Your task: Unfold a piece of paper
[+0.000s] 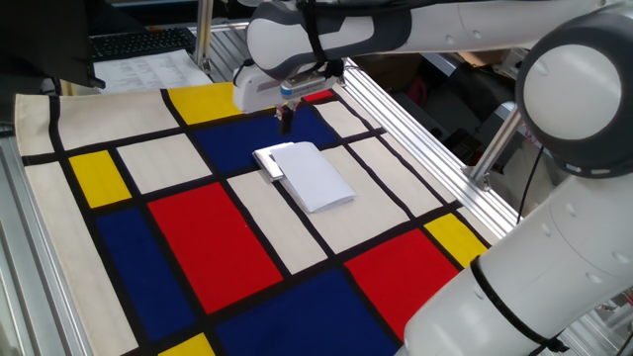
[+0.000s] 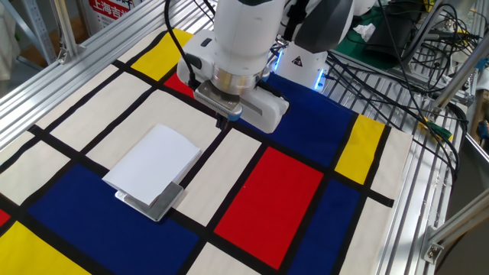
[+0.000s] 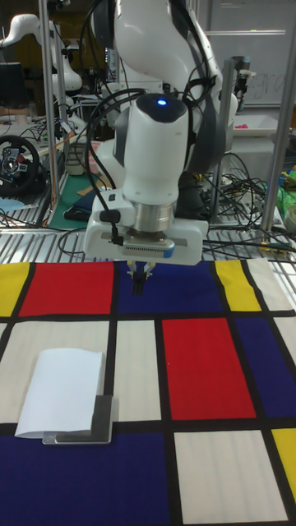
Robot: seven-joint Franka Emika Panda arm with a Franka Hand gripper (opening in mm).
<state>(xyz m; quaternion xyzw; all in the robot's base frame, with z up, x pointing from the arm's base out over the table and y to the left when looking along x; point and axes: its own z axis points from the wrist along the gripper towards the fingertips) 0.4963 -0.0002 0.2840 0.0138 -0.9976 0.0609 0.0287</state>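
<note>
The piece of paper point(image 1: 315, 175) point(image 2: 153, 162) point(image 3: 62, 390) lies folded in half on the checked cloth, white and blank. One end of it rests on a small flat plate point(image 2: 157, 202) point(image 3: 99, 419). My gripper point(image 1: 286, 117) point(image 2: 225, 122) point(image 3: 138, 283) hangs well above the cloth beyond the paper's far end, over the blue panel near the red one. Its dark fingers are pressed together with nothing between them.
The cloth of red, blue, yellow and white panels point(image 1: 208, 247) covers the table. Aluminium rails point(image 1: 415, 129) run along its edges. Printed sheets point(image 1: 148, 69) and a keyboard point(image 1: 138, 42) lie past the far corner. Cables and a blue-lit box point(image 2: 306, 65) sit behind the arm.
</note>
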